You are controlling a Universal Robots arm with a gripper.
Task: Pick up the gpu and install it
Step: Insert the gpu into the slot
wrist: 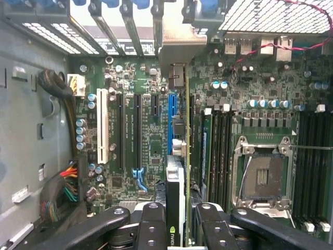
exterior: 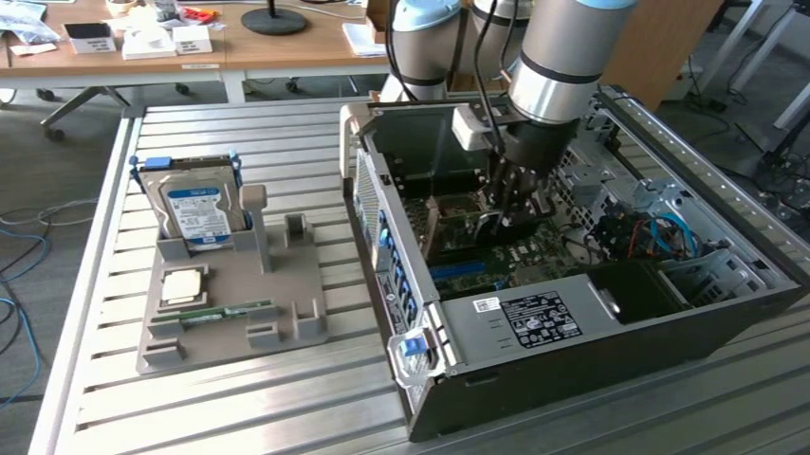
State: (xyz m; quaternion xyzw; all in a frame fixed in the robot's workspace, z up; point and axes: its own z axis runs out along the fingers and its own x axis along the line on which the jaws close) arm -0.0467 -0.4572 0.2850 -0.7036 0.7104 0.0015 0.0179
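— Where's the thin green-and-black gpu card (wrist: pixel 176 177)?
— Pinched edge-on in my half-closed pincer (wrist: pixel 179 213), inside the black metal tower case (exterior: pixel 608 351). Its long axis runs along the blue plastic motherboard slot (wrist: pixel 170 120) just below.

gpu (wrist: pixel 175 200) in hand (wrist: pixel 181 216), inside case (exterior: pixel 608 372), tray (exterior: pixel 226 334) ext. view's left

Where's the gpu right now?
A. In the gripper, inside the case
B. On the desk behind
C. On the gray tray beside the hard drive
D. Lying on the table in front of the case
A: the gripper clamps the gpu edge-on above the motherboard, inside the case.
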